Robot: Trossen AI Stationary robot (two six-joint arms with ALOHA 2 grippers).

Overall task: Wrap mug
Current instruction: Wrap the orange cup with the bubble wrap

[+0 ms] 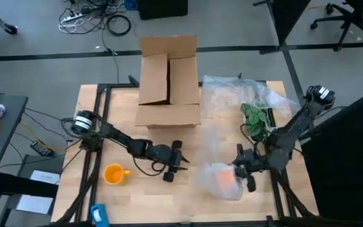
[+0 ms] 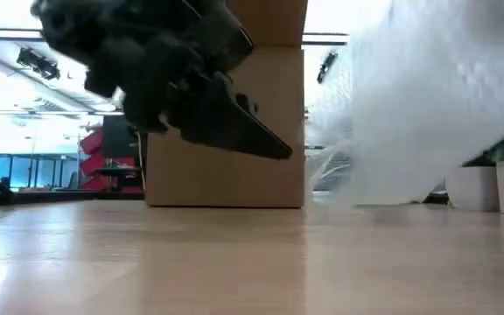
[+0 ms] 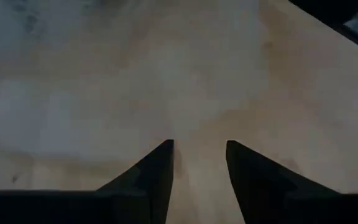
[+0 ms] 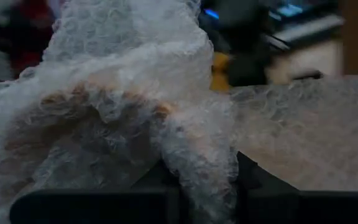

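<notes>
Standing bare on the light wooden table (image 1: pixel 188 195), well left of the cardboard box (image 1: pixel 167 82), the yellow-orange mug (image 1: pixel 113 174) waits while the left gripper (image 1: pixel 176 162) hovers with jaws apart and the right gripper (image 1: pixel 243 169) clamps bubble wrap (image 4: pixel 129 93) around something orange.

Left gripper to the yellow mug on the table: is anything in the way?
Nothing visible. Only bare table lies between the open left gripper and the mug, which sits behind it, nearer the arm's base. The right gripper, across the table, pinches the bubble wrap, well clear.
</notes>
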